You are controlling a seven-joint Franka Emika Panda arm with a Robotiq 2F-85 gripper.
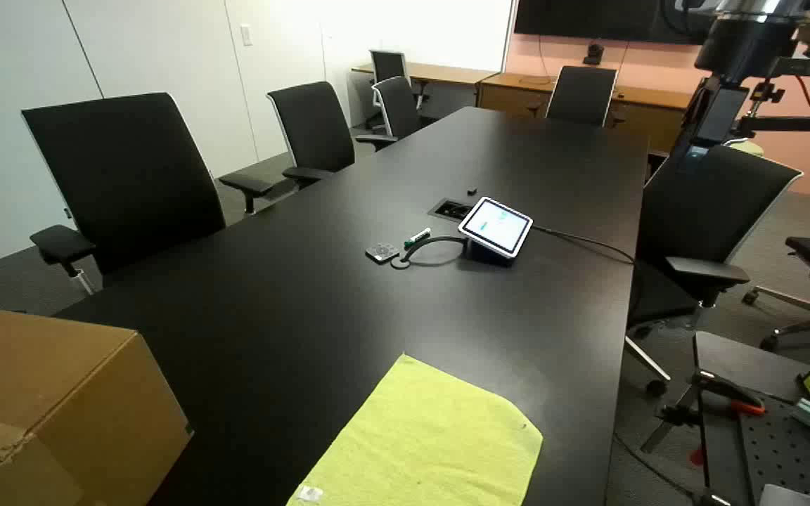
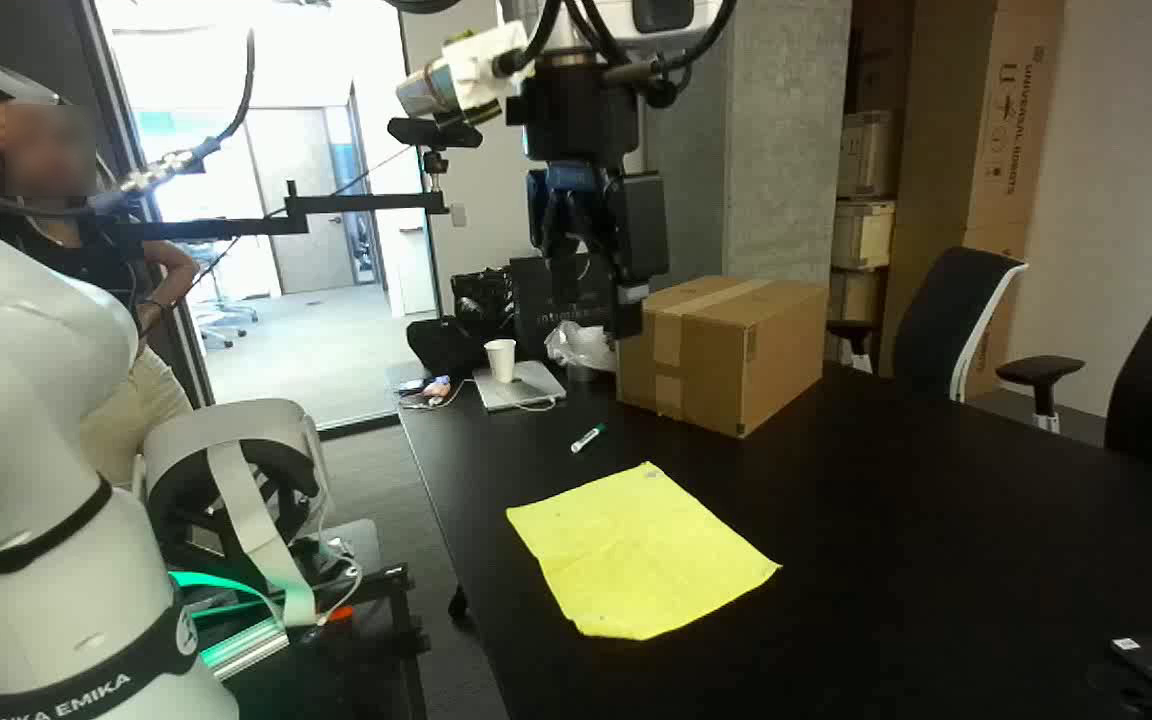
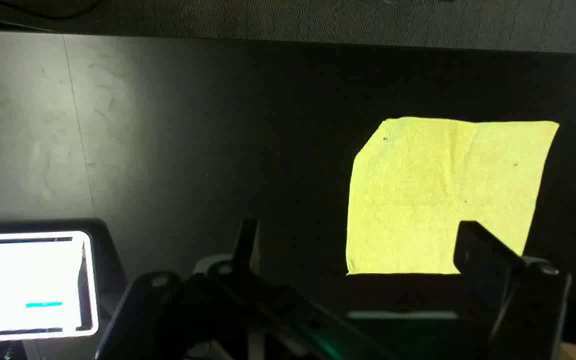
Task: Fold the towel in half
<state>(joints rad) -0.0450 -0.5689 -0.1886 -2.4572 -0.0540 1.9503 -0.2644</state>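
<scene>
The yellow-green towel lies flat and spread out on the black table. It also shows in an exterior view and in the wrist view. One of its corners looks turned under or cut off, and a slight crease runs in from one edge. A small white tag sits at another corner. My gripper is open and empty, with its fingers wide apart. It hangs in the air above the table in both exterior views, not touching the towel. In the wrist view the right finger hides one towel corner.
A brown cardboard box stands on the table near the towel. A green-capped marker lies by the towel. A tablet on a stand with a cable stands further along. A laptop bears a white cup. Chairs line the table.
</scene>
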